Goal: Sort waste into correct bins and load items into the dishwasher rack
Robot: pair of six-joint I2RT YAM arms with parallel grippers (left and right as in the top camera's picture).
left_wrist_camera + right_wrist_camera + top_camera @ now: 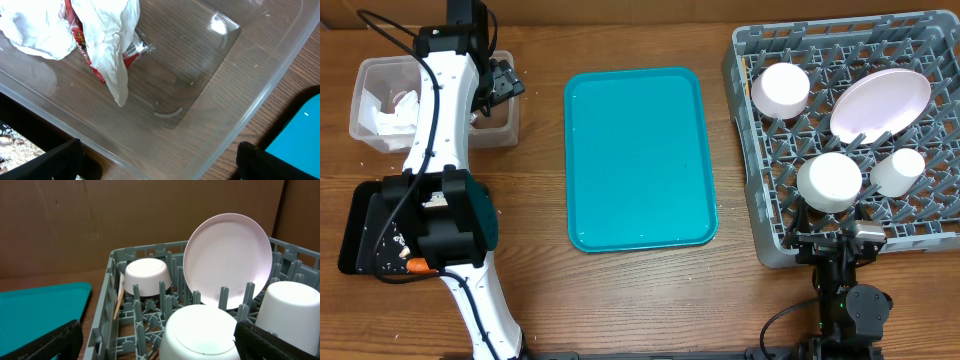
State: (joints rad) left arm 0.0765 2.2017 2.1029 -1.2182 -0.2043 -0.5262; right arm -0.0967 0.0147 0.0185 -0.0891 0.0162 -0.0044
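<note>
We see our left hand (pixel 160 162) spread wide above the clear plastic rectangular tub (pixel 260 75), where crumpled white paper napkins (pixel 107 30) drape over a red foil wrapper (pixel 82 47). Our right hand (pixel 162 347), equally open and empty, faces the grey lattice plastic dishwasher rack (pixel 150 248). Inside it, two round white bowls (pixel 146 275) and a small white cup (pixel 290 310) sit upside down, and the round pale pinkish-white plate (pixel 227 260) stands on edge.

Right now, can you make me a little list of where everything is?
Rack: bowl, second bowl, cup, plate
Clear tub: napkins, red wrapper
Black tray: carrot, crumbs
Teal tray: middle of table
Left gripper: open, over clear tub
Right gripper: open, at rack's near edge
</note>
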